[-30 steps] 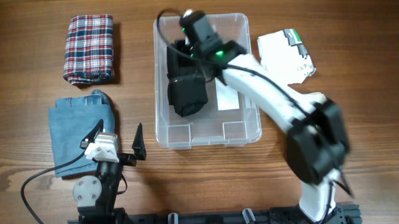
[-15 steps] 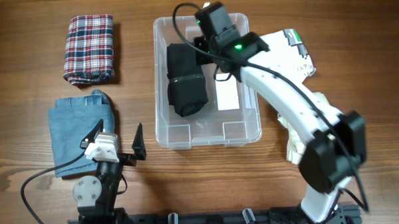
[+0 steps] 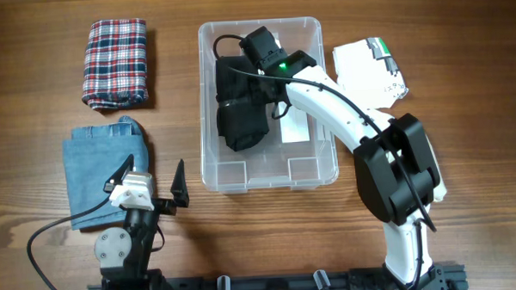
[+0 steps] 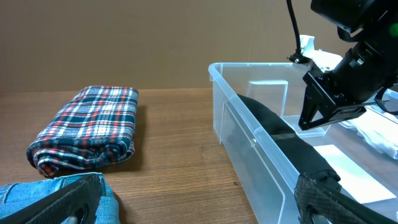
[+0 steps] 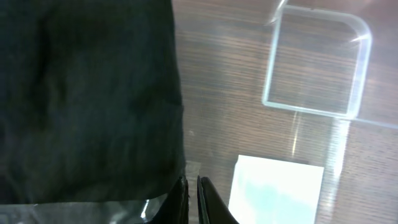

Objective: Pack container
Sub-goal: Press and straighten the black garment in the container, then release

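We risk rumpling the folded black cloth (image 3: 238,120) in the clear plastic container (image 3: 269,172) with our pressed-together right claw (image 5: 193,190); left claw (image 3: 153,181) spread

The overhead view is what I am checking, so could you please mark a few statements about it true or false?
1. The black folded garment lies inside the container. True.
2. The plaid cloth is packed in the container. False: it lies on the table, left of the container.
3. The right gripper reaches into the container. True.
4. The left gripper grips the folded jeans. False: it is open and holds nothing.
5. The white item lies left of the container. False: it lies on the container's right.
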Action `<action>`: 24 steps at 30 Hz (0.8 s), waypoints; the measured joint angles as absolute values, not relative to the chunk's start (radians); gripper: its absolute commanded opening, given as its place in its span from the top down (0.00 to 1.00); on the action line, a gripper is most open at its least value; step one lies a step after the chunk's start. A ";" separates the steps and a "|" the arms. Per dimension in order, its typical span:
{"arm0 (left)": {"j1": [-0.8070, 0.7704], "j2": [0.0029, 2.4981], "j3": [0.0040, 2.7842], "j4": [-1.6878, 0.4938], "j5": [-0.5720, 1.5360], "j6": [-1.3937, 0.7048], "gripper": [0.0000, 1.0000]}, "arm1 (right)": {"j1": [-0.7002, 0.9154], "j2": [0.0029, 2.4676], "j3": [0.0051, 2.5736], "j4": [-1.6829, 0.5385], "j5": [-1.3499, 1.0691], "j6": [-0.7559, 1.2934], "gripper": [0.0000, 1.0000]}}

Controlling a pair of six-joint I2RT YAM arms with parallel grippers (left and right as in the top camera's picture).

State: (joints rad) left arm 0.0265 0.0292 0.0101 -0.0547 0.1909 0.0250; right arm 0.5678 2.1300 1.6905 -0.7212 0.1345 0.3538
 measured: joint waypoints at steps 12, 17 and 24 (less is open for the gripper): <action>0.027 0.029 0.010 -0.055 0.191 0.025 0.00 | 0.569 2.130 1.690 -0.719 0.052 0.359 0.94; 0.027 0.029 0.010 -0.055 0.191 0.025 0.00 | 0.569 2.130 1.690 -0.719 0.043 0.359 0.94; 0.027 0.029 0.010 -0.055 0.191 0.025 0.00 | 0.569 2.130 1.690 -0.719 0.140 0.353 0.94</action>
